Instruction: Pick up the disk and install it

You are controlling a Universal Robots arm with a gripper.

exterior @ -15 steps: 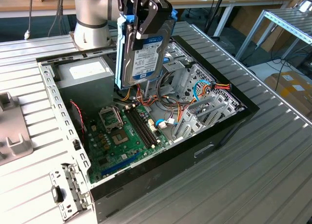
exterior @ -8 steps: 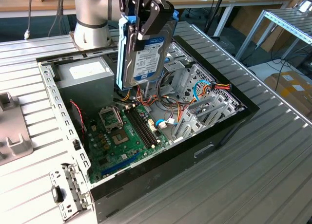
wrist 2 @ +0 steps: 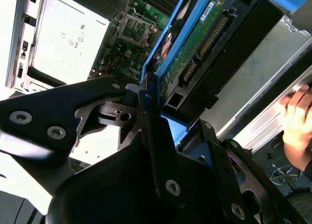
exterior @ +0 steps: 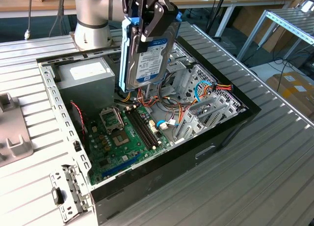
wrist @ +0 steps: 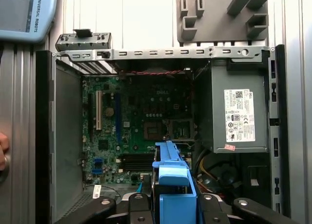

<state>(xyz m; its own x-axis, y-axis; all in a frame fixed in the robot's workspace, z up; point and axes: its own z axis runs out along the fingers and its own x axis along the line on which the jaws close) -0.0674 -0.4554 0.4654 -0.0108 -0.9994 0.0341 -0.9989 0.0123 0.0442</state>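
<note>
Now, above the open computer case [exterior: 211, 147], we see the gripper [exterior: 146, 22] pinching the disk [exterior: 149, 61] by its broad faces, disk hanging on edge, clear of the case's motherboard [exterior: 122, 137]

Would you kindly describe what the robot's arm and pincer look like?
The arm is a smooth silver-grey cylinder with a pale blue joint cap. The pincer is matte black, built from flat angular linkage plates fastened with silver screws.
</note>
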